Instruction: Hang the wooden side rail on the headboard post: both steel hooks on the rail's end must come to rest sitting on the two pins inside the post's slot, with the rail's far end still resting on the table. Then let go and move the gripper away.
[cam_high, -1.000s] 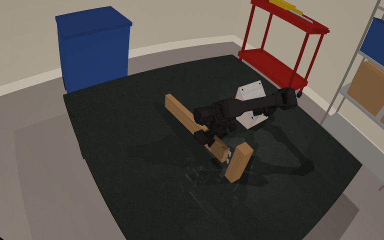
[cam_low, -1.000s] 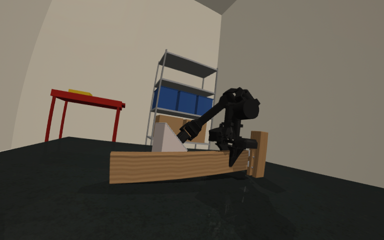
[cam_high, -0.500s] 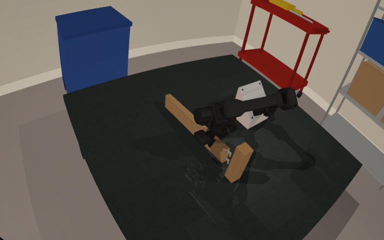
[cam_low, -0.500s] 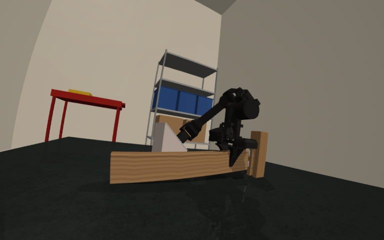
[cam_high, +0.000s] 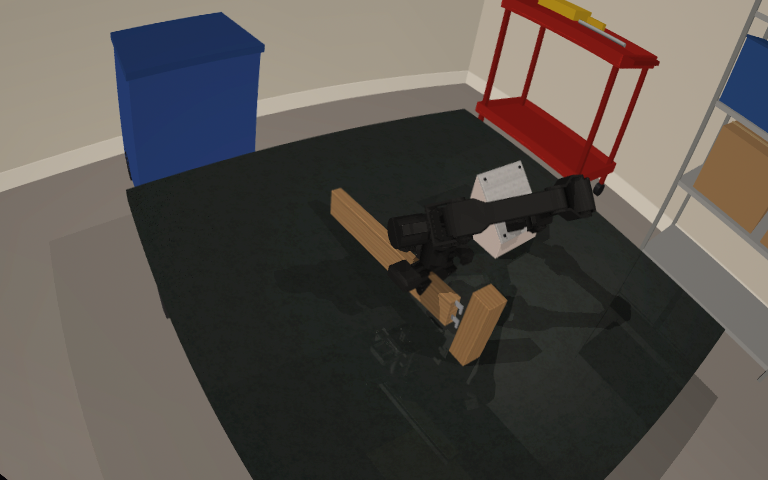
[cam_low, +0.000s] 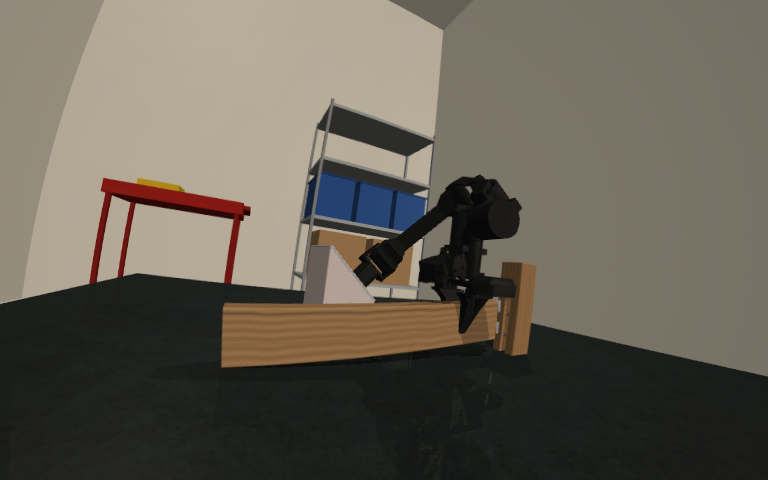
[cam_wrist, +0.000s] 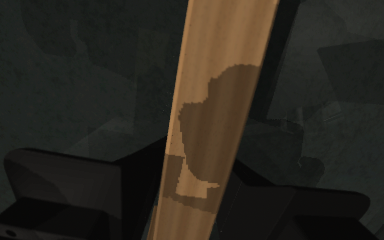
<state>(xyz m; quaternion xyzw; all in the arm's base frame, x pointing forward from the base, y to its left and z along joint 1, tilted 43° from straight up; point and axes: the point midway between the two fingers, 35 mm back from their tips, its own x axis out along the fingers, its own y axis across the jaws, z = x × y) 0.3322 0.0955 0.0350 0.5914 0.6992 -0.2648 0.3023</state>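
The wooden side rail (cam_high: 390, 254) is a long plank lying edge-up on the dark table; it also shows in the exterior view (cam_low: 351, 332). My gripper (cam_high: 421, 274) is shut on the rail near its hooked end, seen from the side in the exterior view (cam_low: 472, 316). That end is lifted a little, and the far end rests on the table. Two steel hooks (cam_high: 457, 314) stick out of the rail's end, just in front of the short upright headboard post (cam_high: 476, 323), close to its face (cam_low: 514, 308). The pins are hidden. In the wrist view the rail (cam_wrist: 220, 115) runs between my fingers.
The arm's white wedge-shaped base (cam_high: 504, 206) stands behind the rail. A blue cabinet (cam_high: 186, 96) stands at the back left, a red cart (cam_high: 560, 84) at the back right, and a metal shelf (cam_high: 730, 147) with boxes on the right.
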